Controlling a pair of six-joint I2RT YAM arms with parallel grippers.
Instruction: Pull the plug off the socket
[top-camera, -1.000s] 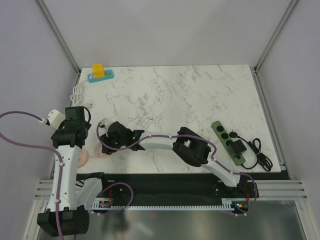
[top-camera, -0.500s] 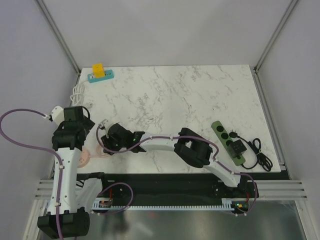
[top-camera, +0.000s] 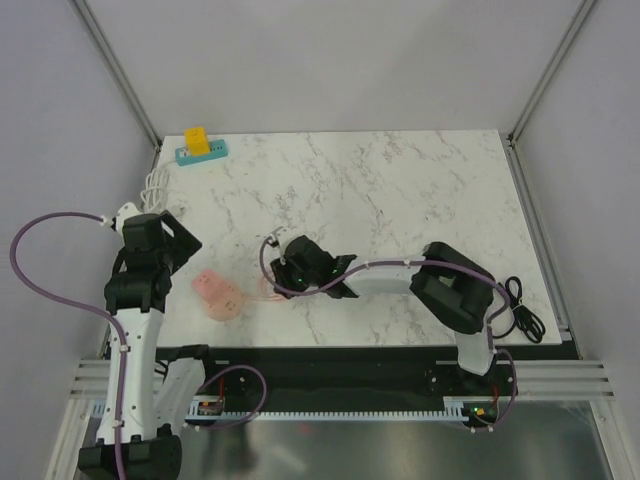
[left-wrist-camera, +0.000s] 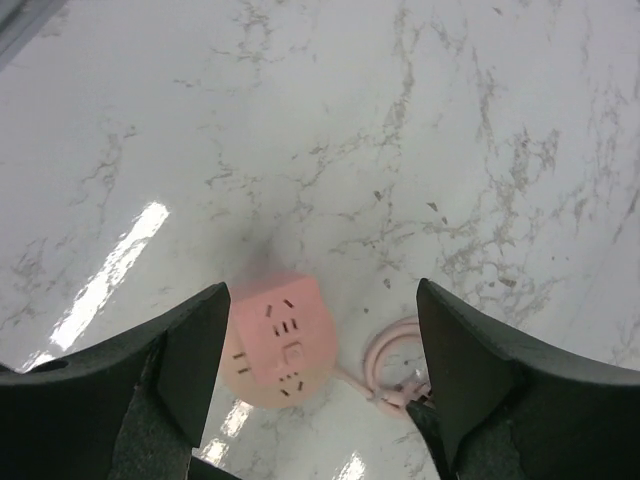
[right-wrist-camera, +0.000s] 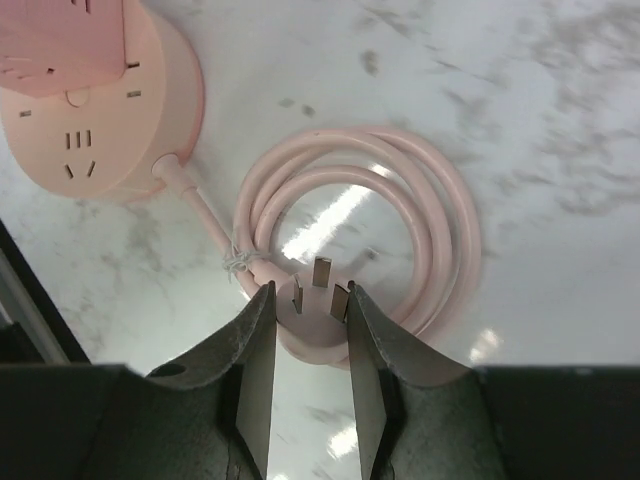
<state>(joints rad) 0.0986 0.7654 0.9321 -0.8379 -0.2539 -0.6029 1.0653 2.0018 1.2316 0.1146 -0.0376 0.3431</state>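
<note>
The pink round socket (top-camera: 218, 293) lies near the table's front left edge, and its pink cable (top-camera: 266, 292) is coiled to its right. My right gripper (right-wrist-camera: 310, 300) is shut on the pink plug (right-wrist-camera: 318, 325) at the coil's end. The plug's three prongs are bare and point up, clear of the socket (right-wrist-camera: 100, 110). From the top, the right gripper (top-camera: 275, 283) sits just right of the socket. My left gripper (left-wrist-camera: 320, 305) hangs open above the socket (left-wrist-camera: 283, 340) without touching it, and stands behind and left of it (top-camera: 182, 245) in the top view.
A teal power strip (top-camera: 200, 152) with a yellow plug (top-camera: 197, 138) sits at the back left corner, and a white cable (top-camera: 152, 185) runs along the left edge. A bundled black cable (top-camera: 525, 318) lies at the front right, beside my right arm's elbow (top-camera: 450, 285).
My right gripper closed on the pink plug and drew it to the right. The socket slid right into the open. The left gripper drew back and up.
</note>
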